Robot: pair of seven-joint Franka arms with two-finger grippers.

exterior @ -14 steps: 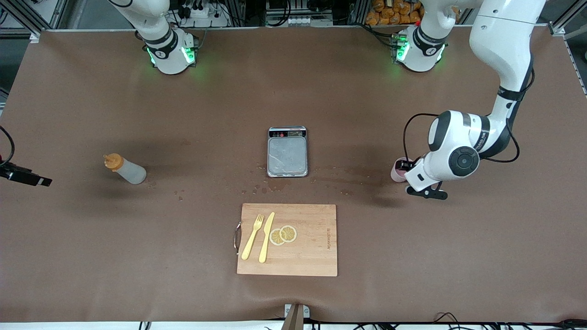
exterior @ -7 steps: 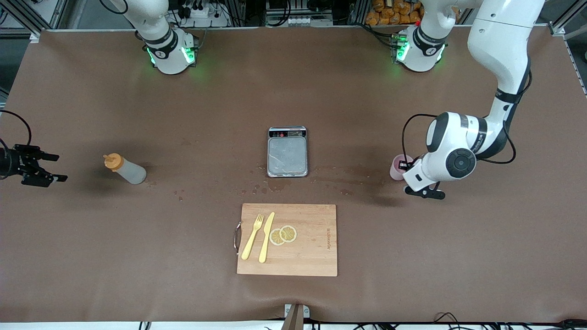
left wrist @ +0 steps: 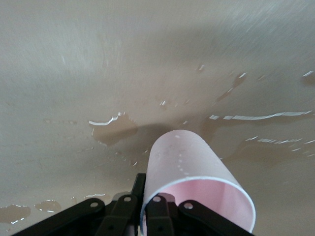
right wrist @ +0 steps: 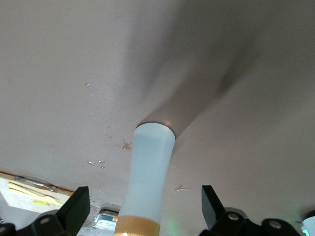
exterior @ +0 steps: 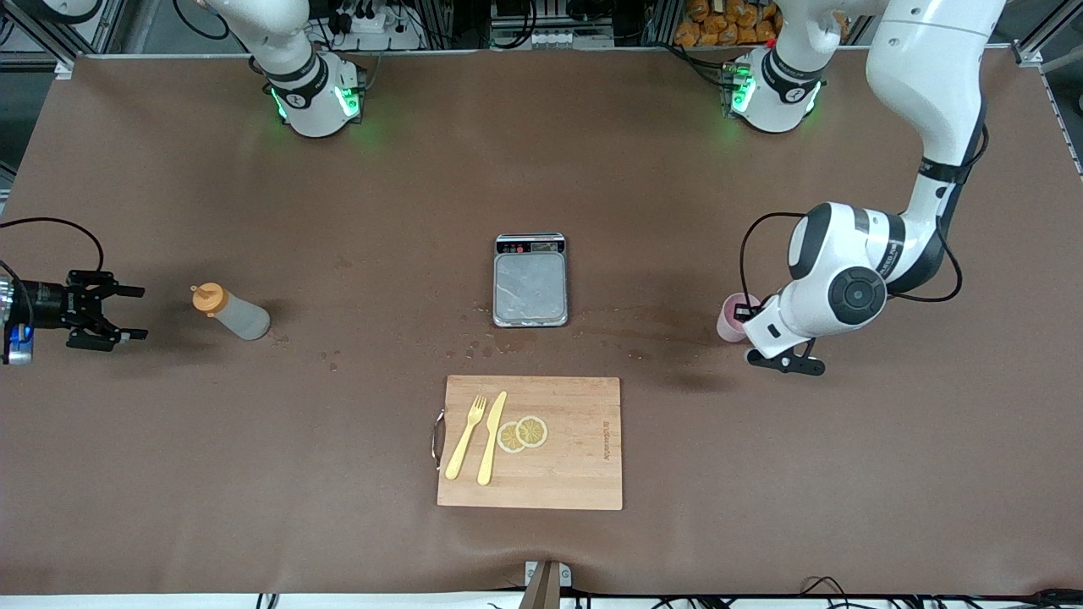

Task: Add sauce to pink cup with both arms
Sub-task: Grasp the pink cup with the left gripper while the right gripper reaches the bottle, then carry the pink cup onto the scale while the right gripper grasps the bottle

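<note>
Left gripper (exterior: 746, 315) clamped on pink cup (exterior: 729, 315) rim, right gripper (exterior: 131, 313) spread wide beside squeeze bottle (exterior: 232, 311)

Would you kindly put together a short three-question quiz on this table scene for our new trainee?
1. True or false: the left gripper is shut on the pink cup's rim.
2. What lies on the cutting board beside the fork and knife? A) lemon slices B) a spoon C) a sponge
3. Fill in: the open right gripper is beside the ___ bottle, not touching it.

Key: 1 true; 2 A, lemon slices; 3 sauce.
</note>
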